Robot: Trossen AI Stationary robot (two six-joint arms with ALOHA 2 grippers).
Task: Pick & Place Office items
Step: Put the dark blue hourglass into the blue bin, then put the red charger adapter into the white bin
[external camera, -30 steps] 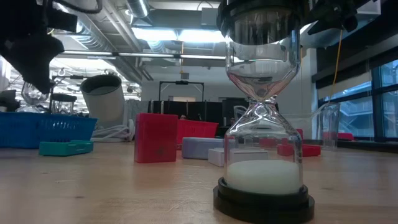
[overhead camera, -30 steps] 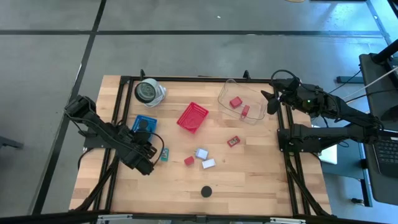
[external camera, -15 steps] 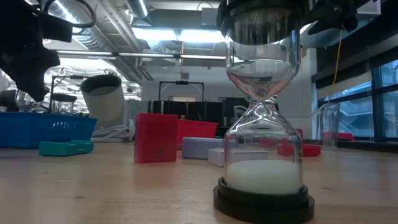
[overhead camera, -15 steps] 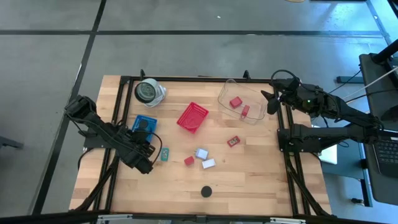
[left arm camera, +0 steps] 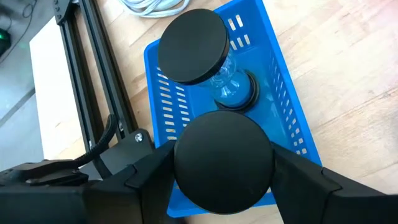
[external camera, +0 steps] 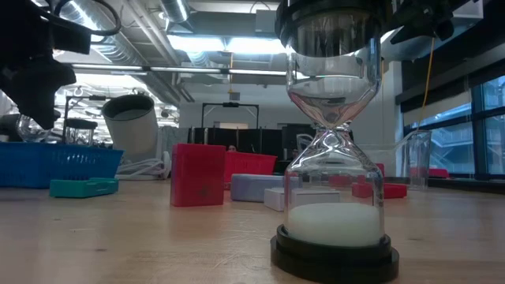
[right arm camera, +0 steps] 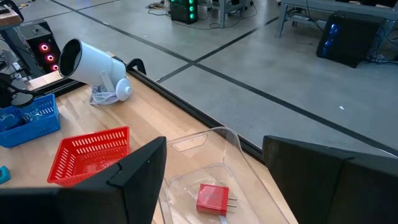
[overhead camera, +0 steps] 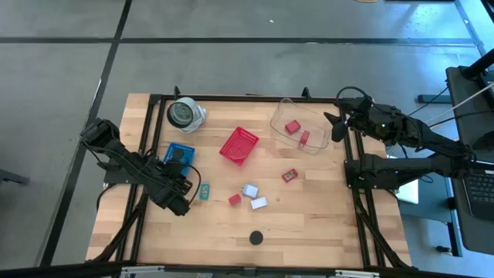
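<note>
The left gripper clamps a black-capped hourglass just above the blue tray, where a second hourglass lies. The right gripper hangs open and empty over the clear bin holding a red plug block

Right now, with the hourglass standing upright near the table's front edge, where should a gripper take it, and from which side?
Probably by its black top cap, coming straight down. The hourglass stands upright, so the cap faces up with bare table around it, and its round rim offers the jaws opposite sides at any angle. The glass waist is curved and looks slippery.
</note>
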